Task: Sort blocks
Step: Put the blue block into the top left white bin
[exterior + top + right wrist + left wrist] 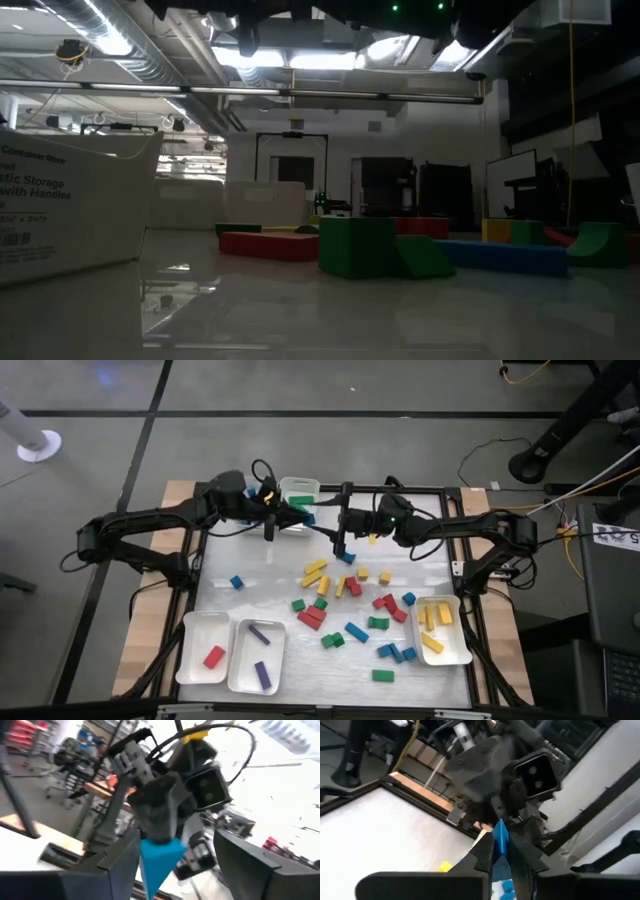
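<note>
I see both arms raised over the far middle of the surface (250,600), facing each other. The left gripper (501,851) is clamped on a blue block (500,839), a thin piece pinched edge-on between its fingers. The right gripper (180,852) stands wide, its fingers on either side of the same blue block (159,857), whose wedge-shaped end shows between them; I cannot tell whether they touch it. Below the arms, at the far edge, sit two white trays, the left with bits of blue and the right with green. The loose blocks (350,605) lie scattered over the middle and right of the surface, red, yellow, blue and green, with one blue cube (237,582) apart on the left. At the near left corner two trays hold a red block (213,656) and two purple bars (262,675); a tray near the right edge holds yellow blocks (432,630).
</note>
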Available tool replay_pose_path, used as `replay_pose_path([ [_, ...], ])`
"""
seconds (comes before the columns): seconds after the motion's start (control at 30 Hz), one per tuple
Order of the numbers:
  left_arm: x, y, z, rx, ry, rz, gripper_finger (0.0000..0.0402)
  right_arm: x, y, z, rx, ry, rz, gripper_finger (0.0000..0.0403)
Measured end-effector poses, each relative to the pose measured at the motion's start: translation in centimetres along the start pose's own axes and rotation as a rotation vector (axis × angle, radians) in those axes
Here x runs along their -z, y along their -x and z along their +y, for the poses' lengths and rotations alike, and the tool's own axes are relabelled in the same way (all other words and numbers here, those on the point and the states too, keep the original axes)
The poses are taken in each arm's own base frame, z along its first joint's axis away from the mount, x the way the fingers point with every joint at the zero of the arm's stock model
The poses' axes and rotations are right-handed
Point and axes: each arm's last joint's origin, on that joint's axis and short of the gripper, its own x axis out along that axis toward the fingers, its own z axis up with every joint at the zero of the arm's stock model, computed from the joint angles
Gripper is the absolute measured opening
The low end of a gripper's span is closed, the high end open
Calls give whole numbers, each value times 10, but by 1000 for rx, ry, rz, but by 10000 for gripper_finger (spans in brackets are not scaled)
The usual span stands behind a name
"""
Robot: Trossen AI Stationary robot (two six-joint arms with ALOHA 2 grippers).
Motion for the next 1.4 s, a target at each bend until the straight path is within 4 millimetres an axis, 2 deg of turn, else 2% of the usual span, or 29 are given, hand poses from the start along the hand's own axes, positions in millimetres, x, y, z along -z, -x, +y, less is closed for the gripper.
replay_pose_path([
  [0.2, -10, 9, 19, -80, -75, -28, 28, -21, 16, -11, 56, -20, 129, 249],
  [0.33, -16, 20, 40, -185, -143, -24, 28, -31, 33, -12, 22, -162, 263, 244],
  [0.43, -18, 30, 58, -326, -190, -1, 28, -33, 46, -10, -16, -292, 380, 243],
  [0.63, -9, 54, 90, -681, -241, 164, 28, -25, 68, 2, -133, -562, 636, 243],
  [0.83, 7, 71, 103, -850, -199, 368, 28, -8, 84, 17, -210, -739, 915, 243],
  [1.0, 15, 76, 107, -904, -155, 460, 34, 9, 94, 28, -146, -916, 1052, 243],
  [1.17, 19, 72, 114, -912, -147, 498, 47, 19, 102, 41, -43, -1088, 1132, 243],
  [1.4, 31, 63, 129, -915, -139, 613, 74, 15, 105, 70, 4, -1116, 1190, 243],
])
